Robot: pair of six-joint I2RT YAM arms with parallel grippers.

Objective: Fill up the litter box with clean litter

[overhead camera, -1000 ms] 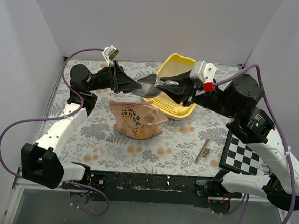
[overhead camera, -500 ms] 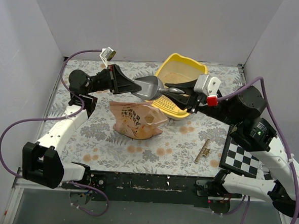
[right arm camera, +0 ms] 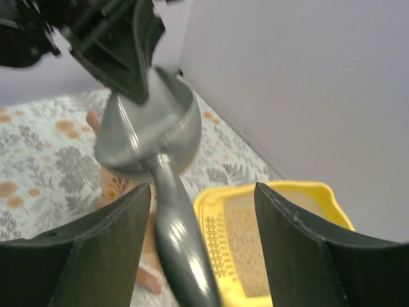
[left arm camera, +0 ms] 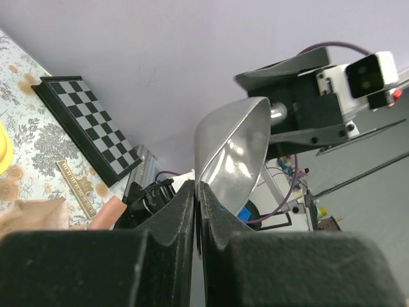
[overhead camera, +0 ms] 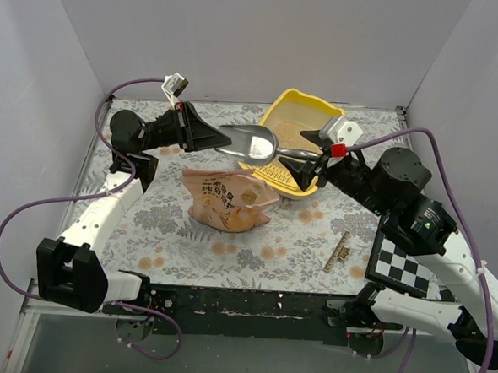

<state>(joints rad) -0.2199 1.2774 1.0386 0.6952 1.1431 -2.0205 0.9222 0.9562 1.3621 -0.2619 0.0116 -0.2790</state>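
Note:
The yellow litter box (overhead camera: pixel 290 96) stands at the back centre, tilted, with pale beige clean litter (overhead camera: pixel 297 116) inside. The same litter box (right arm camera: pixel 281 192) and litter (right arm camera: pixel 246 246) show in the right wrist view. A grey metal scoop (overhead camera: pixel 250 142) hangs in the air in front of the box. My left gripper (overhead camera: pixel 215 139) is shut on the rim of the scoop bowl (left arm camera: pixel 233 150), its jaws pressed together (left arm camera: pixel 197 187). My right gripper (overhead camera: pixel 318 158) is open at the handle end. The scoop handle (right arm camera: pixel 179 256) runs between its spread fingers (right arm camera: pixel 105 256), nearer the left one.
A peach-pink crinkled bag (overhead camera: pixel 228 199) lies on the floral table below the scoop. A folded chessboard (overhead camera: pixel 403 260) sits at the right front, with a small ruler-like strip (overhead camera: pixel 338 251) beside it. White walls close in the back and both sides.
My left gripper has shut on the scoop bowl's rim. My right gripper has opened off the handle and drawn back to the right. The scoop has stayed at about the same height.

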